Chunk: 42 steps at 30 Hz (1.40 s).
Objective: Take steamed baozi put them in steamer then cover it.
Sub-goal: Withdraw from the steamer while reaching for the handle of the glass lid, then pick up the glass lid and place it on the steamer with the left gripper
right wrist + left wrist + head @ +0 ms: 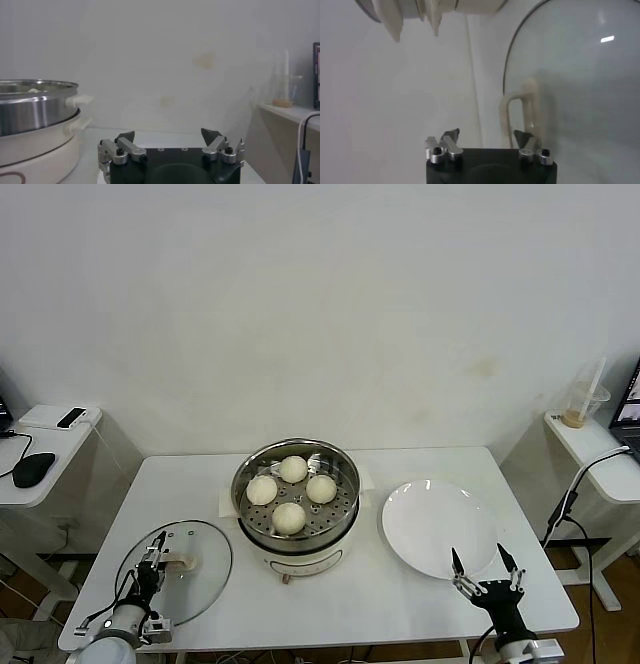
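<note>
The steamer stands at the table's middle on its white base, uncovered, with several cream-white baozi on its perforated tray. It also shows in the right wrist view. The cover, a clear glass lid, lies flat on the table to the steamer's left. My left gripper is open just left of the lid's cream handle. In the left wrist view the handle stands just ahead of one fingertip of my left gripper. My right gripper is open and empty at the plate's front edge, as the right wrist view also shows.
A flat white plate lies to the steamer's right, bare. A side table at the left holds a mouse and a phone. A side table at the right holds a cup with a drink, and a cable hangs beside it.
</note>
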Each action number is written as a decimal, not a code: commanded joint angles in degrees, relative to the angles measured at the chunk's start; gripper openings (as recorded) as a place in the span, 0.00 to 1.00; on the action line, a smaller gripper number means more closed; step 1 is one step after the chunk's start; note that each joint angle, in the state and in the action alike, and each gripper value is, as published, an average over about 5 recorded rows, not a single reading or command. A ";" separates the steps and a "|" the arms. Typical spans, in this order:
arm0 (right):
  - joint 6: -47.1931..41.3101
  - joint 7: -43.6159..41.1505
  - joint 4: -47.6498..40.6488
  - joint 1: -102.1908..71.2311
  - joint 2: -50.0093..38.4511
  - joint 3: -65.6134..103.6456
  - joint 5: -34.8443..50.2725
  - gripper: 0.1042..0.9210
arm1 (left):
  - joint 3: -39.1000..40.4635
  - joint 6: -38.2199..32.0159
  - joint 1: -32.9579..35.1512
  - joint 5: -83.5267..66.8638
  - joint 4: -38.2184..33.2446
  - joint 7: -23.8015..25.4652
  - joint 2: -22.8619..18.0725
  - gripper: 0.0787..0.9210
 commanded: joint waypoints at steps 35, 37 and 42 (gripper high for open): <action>0.08 -0.88 1.32 -0.20 -1.28 -1.93 -1.16 0.88 | -13.10 6.16 10.28 -4.87 -23.32 2.13 2.00 0.07; 0.15 -0.90 1.25 -0.16 -1.28 -1.95 -1.27 0.88 | -13.58 7.08 10.10 -6.25 -24.70 2.95 2.45 0.07; 0.87 -0.88 0.32 -0.03 -1.18 -2.06 -2.94 0.88 | -12.07 9.83 10.36 -12.00 -30.04 4.05 3.61 0.07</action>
